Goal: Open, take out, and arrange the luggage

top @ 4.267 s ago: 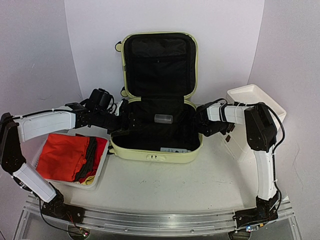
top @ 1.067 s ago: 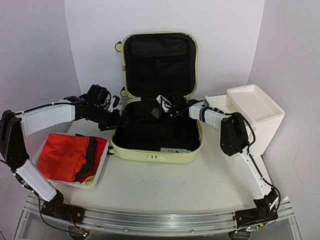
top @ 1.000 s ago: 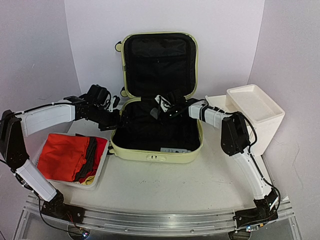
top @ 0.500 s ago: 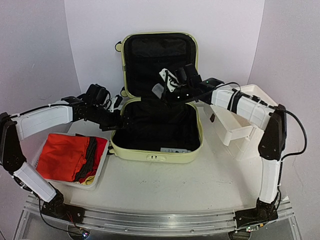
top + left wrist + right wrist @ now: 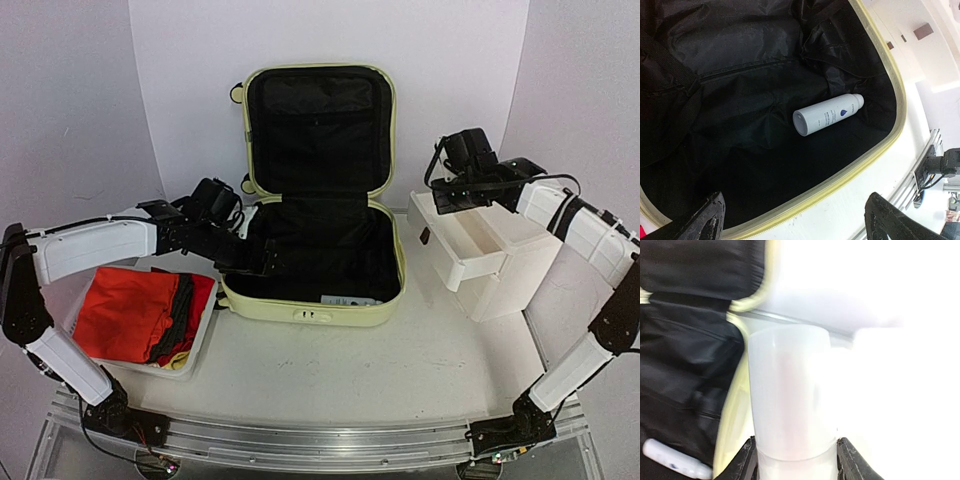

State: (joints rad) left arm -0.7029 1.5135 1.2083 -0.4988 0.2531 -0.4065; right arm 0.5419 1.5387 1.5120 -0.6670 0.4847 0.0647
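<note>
Nearest the arm bases, the white surface [image 5: 330, 370] is bare. On its left side sits a white basket [image 5: 200, 345] filled with a folded orange cloth [image 5: 125, 312], with darker and yellow fabric tucked along the cloth's right edge.

Just right of the basket, in the middle of the surface, lies the luggage [image 5: 310, 312]. It is a pale yellow-green hard shell lying open, its base flat and its lid [image 5: 320, 125] standing upright at the far side, both lined in black. A white bottle [image 5: 827, 115] lies on its side on the lining, close to the near wall of the base.

The left pincer [image 5: 258, 262] hangs over the left edge of the base. Its jaws are spread wide and nothing is between them.

To the right of the luggage stands a white drawer box [image 5: 520, 270], with one drawer [image 5: 455, 245] pulled out toward the luggage. The right pincer [image 5: 447, 190] is raised over the far left corner of this box. Its wrist view, though blurred, shows its jaws closed partway around a translucent container [image 5: 792, 400], gripped near one end.
</note>
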